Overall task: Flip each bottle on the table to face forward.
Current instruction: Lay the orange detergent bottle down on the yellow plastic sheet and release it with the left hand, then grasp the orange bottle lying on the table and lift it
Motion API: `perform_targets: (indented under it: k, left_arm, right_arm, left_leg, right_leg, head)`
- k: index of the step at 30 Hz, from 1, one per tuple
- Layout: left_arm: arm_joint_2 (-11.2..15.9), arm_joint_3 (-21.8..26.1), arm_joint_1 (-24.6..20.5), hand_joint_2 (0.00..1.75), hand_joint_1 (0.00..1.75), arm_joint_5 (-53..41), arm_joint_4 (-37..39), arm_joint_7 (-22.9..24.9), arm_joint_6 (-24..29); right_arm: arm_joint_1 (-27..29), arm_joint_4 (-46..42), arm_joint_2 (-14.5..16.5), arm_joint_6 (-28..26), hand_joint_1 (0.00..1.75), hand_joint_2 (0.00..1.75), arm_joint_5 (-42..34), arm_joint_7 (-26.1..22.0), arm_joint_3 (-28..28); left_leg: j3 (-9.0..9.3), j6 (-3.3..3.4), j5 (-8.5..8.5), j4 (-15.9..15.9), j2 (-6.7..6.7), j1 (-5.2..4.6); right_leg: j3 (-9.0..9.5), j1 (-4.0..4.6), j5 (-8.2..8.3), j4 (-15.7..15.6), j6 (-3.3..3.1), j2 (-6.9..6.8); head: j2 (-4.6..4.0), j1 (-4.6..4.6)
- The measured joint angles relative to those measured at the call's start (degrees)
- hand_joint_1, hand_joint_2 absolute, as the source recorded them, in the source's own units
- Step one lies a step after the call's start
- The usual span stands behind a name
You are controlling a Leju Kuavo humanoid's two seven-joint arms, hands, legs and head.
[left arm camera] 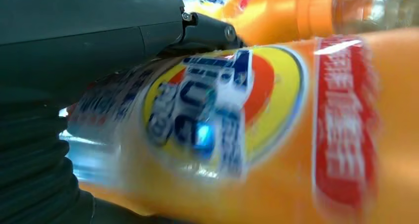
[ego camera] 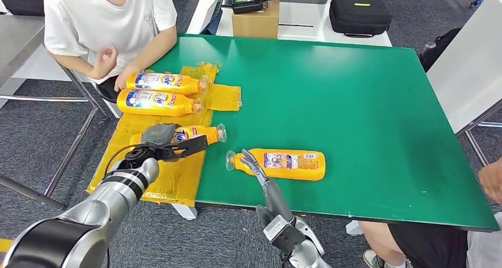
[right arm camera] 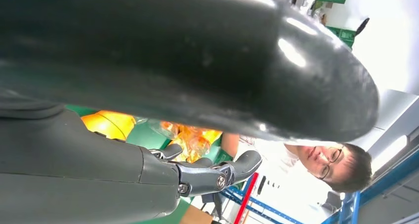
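Two orange bottles (ego camera: 160, 82) (ego camera: 155, 102) lie on the yellow mat (ego camera: 171, 176) at the table's left, front labels up. Nearer to me lies a third bottle (ego camera: 201, 133), and my left hand (ego camera: 161, 141) grips its body. In the left wrist view, blurred, this bottle's (left arm camera: 276, 135) front logo faces the camera under my thumb (left arm camera: 99, 41). A fourth bottle (ego camera: 287, 164) lies on the green table (ego camera: 355, 102) with its white back label up. My right hand (ego camera: 253, 163) is well above the table, fingers stretched out and holding nothing. The right wrist view has these fingers (right arm camera: 207, 174) apart.
A person in a white shirt (ego camera: 106, 19) sits at the far left corner, one hand (ego camera: 125, 78) on the farthest bottle. Another person's hand (ego camera: 491, 182) is at the right edge. A cardboard box (ego camera: 256, 21) and a black case (ego camera: 360, 13) stand beyond the table.
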Motion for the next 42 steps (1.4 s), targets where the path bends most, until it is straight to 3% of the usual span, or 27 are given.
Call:
perform_targets:
  k: [3,5,8,10,15,19,22,26,30,38,42]
  left_arm:
    - [0.1,-0.2,-3.4,1.75,0.03,-2.2,4.4,2.8,-4.1]
    - [0.2,0.0,-5.1,1.75,0.00,-1.5,6.3,-1.6,-8.7]
    - [0.5,1.0,-5.5,1.75,0.00,3.3,7.1,-17.0,-13.0]
    - [0.7,2.3,-5.2,1.75,0.00,7.3,7.1,-23.2,-15.0]
    - [1.2,6.0,-3.5,1.75,0.00,15.5,6.6,-33.5,-17.9]
    - [0.4,10.6,-0.7,1.75,0.00,27.6,3.9,-40.4,-20.8]
    - [-0.9,13.9,1.2,1.75,0.00,32.5,1.7,-42.0,-21.9]
    - [-3.5,17.3,5.2,1.75,0.00,45.2,-5.3,-41.1,-23.2]
    - [-6.9,19.2,11.6,1.75,0.00,60.2,-17.6,-38.0,-23.1]
    - [-9.1,19.4,17.8,1.75,0.00,65.4,-30.2,-36.7,-23.4]
    - [-9.5,19.1,21.1,1.75,0.00,79.7,-35.5,-35.3,-28.8]
  right_arm:
    - [0.0,0.5,0.0,0.4,0.00,0.00,0.1,0.0,0.0]
    - [-0.1,1.1,0.1,0.6,0.00,0.00,-0.5,0.0,0.0]
    - [-0.5,1.8,0.0,0.6,0.00,0.00,-2.5,0.0,0.0]
    - [-0.8,1.9,-0.1,0.6,0.00,0.00,-3.3,0.0,0.4]
    - [-0.9,2.3,-0.8,-0.8,0.00,0.00,-4.2,0.0,1.9]
    - [-0.8,2.3,-1.5,-4.0,0.00,0.00,-4.0,0.0,2.6]
    - [-0.8,2.3,-2.1,-4.9,0.00,0.00,-3.8,0.0,2.8]
    - [0.0,2.1,-2.7,-5.6,0.00,1.75,-2.5,0.0,2.4]
    - [1.6,1.6,-3.2,-6.1,0.00,1.75,0.0,0.0,0.5]
    - [2.8,1.1,-3.9,-6.7,0.00,1.75,2.0,0.0,-1.6]
    - [2.9,1.3,-4.5,-12.4,0.00,1.75,12.2,3.0,-3.4]
  left_leg:
    - [0.13,-0.01,-0.01,0.0,0.01,0.00]
    - [0.21,-0.01,-0.01,0.0,-0.01,0.00]
    - [0.25,-0.01,0.00,0.0,-0.12,-0.02]
    - [0.26,-0.01,0.00,0.0,-0.15,-0.03]
    - [0.33,-0.01,0.00,0.0,-0.14,-0.03]
    - [0.31,-0.01,0.00,0.0,-0.04,-0.03]
    - [0.24,0.00,0.01,0.0,-0.03,-0.03]
    - [0.16,-0.01,-0.01,0.0,0.01,-0.03]
    - [0.01,0.00,-0.05,0.0,0.00,-0.04]
    - [-0.07,0.00,-0.04,0.0,-0.01,-0.03]
    - [-0.06,-0.01,-0.03,0.0,0.05,-0.03]
  right_leg:
    - [0.10,0.00,0.00,0.0,0.00,0.01]
    - [0.18,0.00,-0.01,0.1,-0.01,0.00]
    - [0.30,-0.02,-0.02,0.1,-0.02,-0.06]
    - [0.32,-0.03,-0.02,0.1,-0.02,-0.08]
    - [0.35,-0.02,-0.02,0.0,-0.02,-0.08]
    - [0.25,-0.02,-0.02,0.0,-0.02,-0.05]
    - [0.19,-0.02,-0.02,0.1,-0.02,-0.05]
    - [0.10,-0.02,-0.02,0.0,-0.01,-0.03]
    - [-0.03,-0.02,-0.03,0.0,-0.01,-0.03]
    - [-0.11,-0.01,-0.03,0.0,-0.02,-0.04]
    - [-0.10,-0.01,-0.02,0.0,-0.02,-0.03]
  head:
    - [0.01,0.00]
    - [0.01,-0.01]
    - [0.00,0.00]
    - [0.00,0.01]
    - [0.01,0.00]
    - [0.01,0.00]
    - [0.00,0.02]
    - [0.00,0.00]
    - [0.01,0.00]
    - [0.00,0.00]
    - [0.00,-0.01]
